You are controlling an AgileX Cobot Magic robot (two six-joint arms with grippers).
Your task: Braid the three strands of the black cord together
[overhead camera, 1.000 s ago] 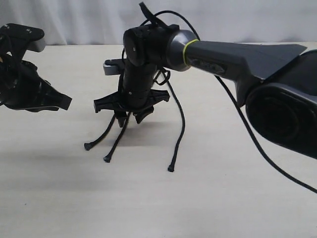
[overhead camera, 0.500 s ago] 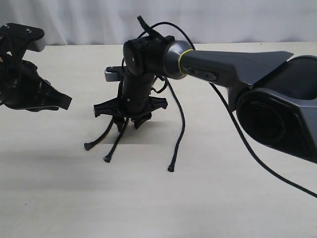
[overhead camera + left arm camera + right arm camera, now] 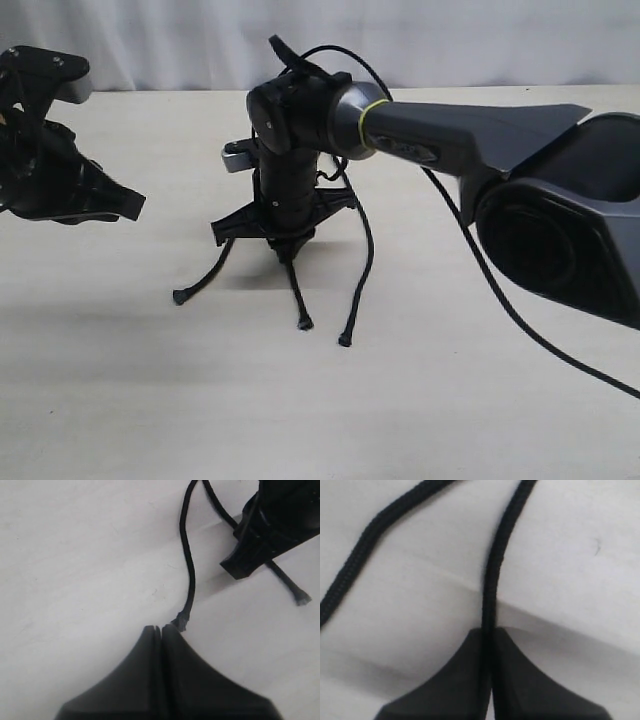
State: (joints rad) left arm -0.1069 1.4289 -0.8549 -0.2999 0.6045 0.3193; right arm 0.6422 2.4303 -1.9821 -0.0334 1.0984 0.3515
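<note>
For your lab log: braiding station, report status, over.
Left gripper shut, empty. Right gripper shut on middle strand. Other two strands loose, unbraided. Arm cable nearby.

In the exterior view the right end effector (image 3: 287, 250) is hiding the head of the black cord (image 3: 205, 275) and the upper runs of the three strands (image 3: 358, 298). Frame edge is cropping the left end effector (image 3: 130, 205) arm. Wrist views are blurring both end effectors; middle strand (image 3: 490, 580) is running off-frame.
</note>
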